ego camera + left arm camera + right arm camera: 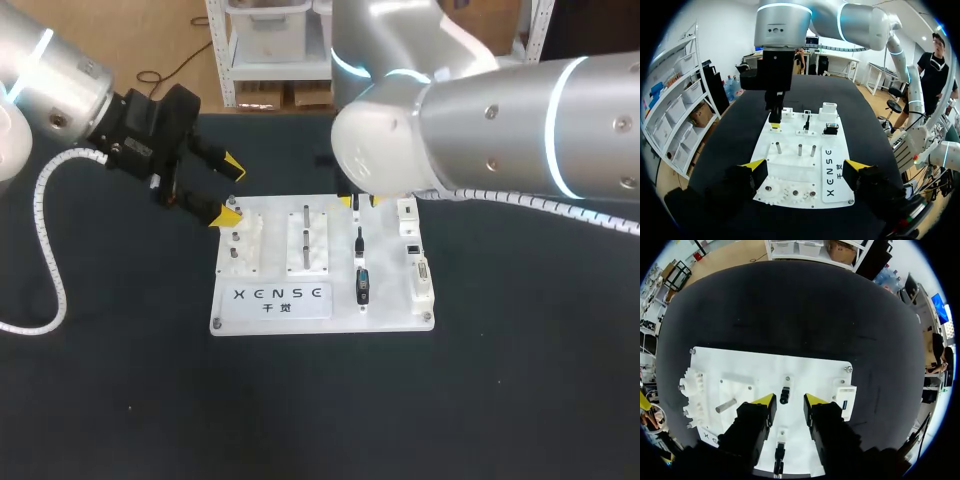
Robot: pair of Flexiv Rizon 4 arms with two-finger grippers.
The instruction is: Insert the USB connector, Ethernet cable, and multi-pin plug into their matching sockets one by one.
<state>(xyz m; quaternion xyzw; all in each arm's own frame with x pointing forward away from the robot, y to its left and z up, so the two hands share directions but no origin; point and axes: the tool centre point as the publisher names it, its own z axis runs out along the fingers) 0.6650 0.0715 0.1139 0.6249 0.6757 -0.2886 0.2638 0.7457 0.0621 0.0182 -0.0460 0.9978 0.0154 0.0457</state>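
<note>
The white task board (232, 312) lies mid-table. Down its right-middle column sit a small black plug (358, 240) and a larger black plug (362, 285). White socket blocks (418, 272) line its right edge. My right gripper (361, 201) hangs over the far end of that column. In the right wrist view its fingers (765, 401) stand narrowly apart around a small black connector (785, 396), with a thin gap showing on each side, so the right gripper (790, 400) is open. My left gripper (229, 190) is wide open and empty at the board's far left corner (805, 167).
On the board's left half stand a gear block (240, 242), a peg block (308, 240) and a label plate (283, 295). The left arm's white coiled hose (50, 255) trails over the dark table. My right arm's bulk hides the right part of the board's far edge.
</note>
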